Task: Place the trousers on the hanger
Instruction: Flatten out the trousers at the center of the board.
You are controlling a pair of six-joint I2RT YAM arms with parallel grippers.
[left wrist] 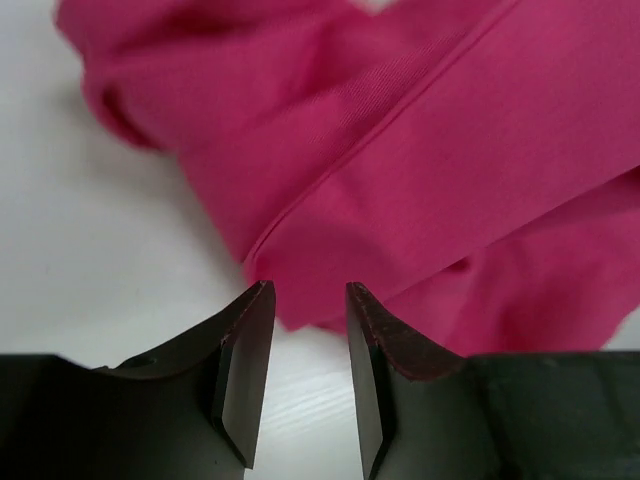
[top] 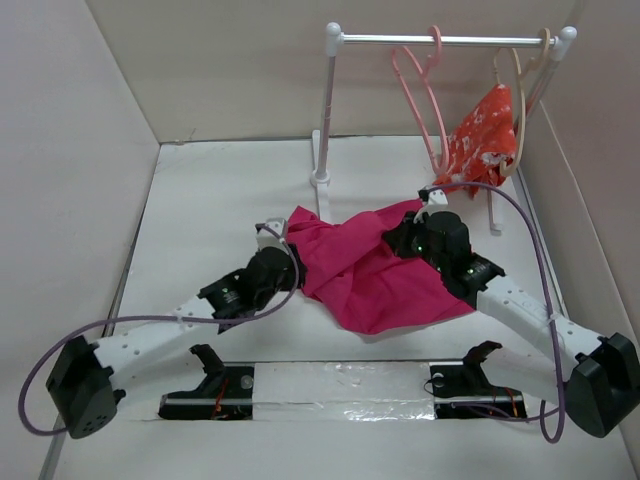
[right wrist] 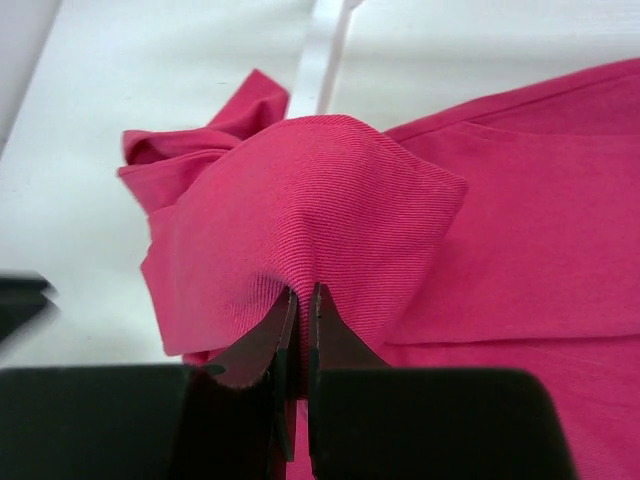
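Crumpled magenta trousers [top: 370,280] on white table [top: 220,190]

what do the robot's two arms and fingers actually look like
Both match: the left arm and right arm have white links between bulky black joint housings, and a thin purple cable loops alongside each. The fingers are matte black wedges tapering to thin tips.

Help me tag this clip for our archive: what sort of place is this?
Probably a lab test cell for robot garment handling: a white walled table, a small clothes rail with a pink hanger, and two bolted-down robot arms over pink trousers.
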